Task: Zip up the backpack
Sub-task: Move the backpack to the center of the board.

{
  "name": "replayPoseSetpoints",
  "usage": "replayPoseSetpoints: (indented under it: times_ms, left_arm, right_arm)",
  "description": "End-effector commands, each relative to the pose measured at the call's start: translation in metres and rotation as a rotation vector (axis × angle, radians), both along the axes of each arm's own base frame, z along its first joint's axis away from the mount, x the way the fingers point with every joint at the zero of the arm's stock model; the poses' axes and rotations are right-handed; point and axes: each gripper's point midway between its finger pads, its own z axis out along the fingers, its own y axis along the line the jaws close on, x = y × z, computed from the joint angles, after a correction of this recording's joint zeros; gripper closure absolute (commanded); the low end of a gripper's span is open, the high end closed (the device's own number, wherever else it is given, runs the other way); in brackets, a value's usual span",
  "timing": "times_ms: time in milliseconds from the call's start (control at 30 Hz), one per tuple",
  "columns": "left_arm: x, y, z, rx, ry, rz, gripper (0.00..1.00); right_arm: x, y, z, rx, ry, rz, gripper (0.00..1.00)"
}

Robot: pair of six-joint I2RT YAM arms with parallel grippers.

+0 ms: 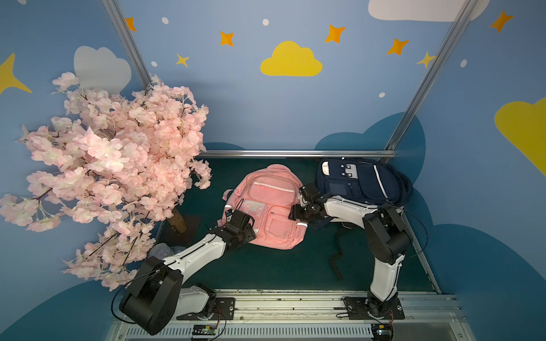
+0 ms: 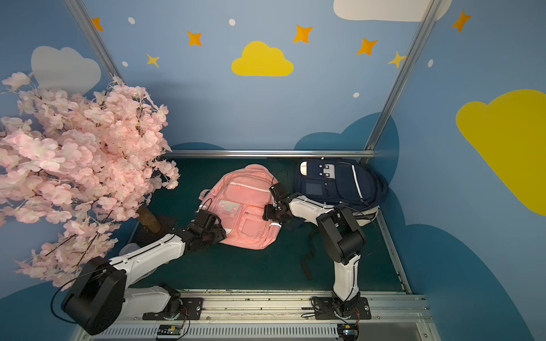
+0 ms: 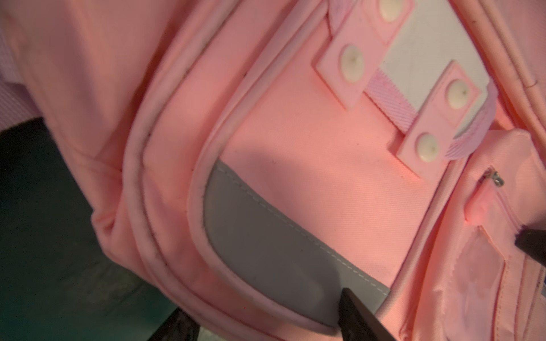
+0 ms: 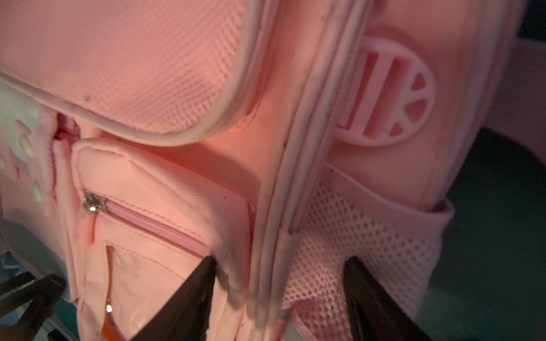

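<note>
Lining-up stage imo: left gripper (image 3: 266, 321) at 8 o'clock of the pink backpack (image 1: 271, 192), right gripper (image 4: 280, 259) at 3, both part open, empty; next means pinching that tiny zipper pull (image 4: 93, 203)

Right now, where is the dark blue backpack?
In both top views the dark blue backpack lies in the far right corner of the green mat, against the back rail, right of the pink backpack.

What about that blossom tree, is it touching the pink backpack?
Apart. In both top views a strip of green table shows between the petals of the blossom tree and the pink backpack.
</note>
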Motion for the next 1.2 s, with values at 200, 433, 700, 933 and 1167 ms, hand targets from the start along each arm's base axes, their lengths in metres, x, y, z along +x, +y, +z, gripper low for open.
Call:
replayPoseSetpoints:
  times_ms: [200, 433, 700, 933, 1167]
  left_arm:
    - [0.018, 0.077, 0.011, 0.225, 0.036, 0.155, 0.24]
    - [0.041, 0.114, 0.014, 0.267, 0.061, 0.255, 0.23]
    - [0.045, 0.115, 0.031, 0.279, 0.066, 0.237, 0.17]
    - [0.032, 0.087, 0.056, 0.246, -0.024, 0.174, 0.04]
    - [0.029, 0.040, 0.065, 0.134, -0.079, 0.059, 0.04]
  right_arm:
    - [0.038, 0.096, 0.009, 0.141, -0.057, 0.101, 0.36]
    - [0.055, 0.137, 0.012, 0.226, -0.063, 0.104, 0.36]
    - [0.060, 0.183, 0.029, 0.339, -0.066, 0.160, 0.36]
    - [0.053, 0.197, 0.062, 0.385, -0.119, 0.217, 0.35]
    - [0.065, 0.125, 0.110, 0.285, -0.223, 0.134, 0.33]
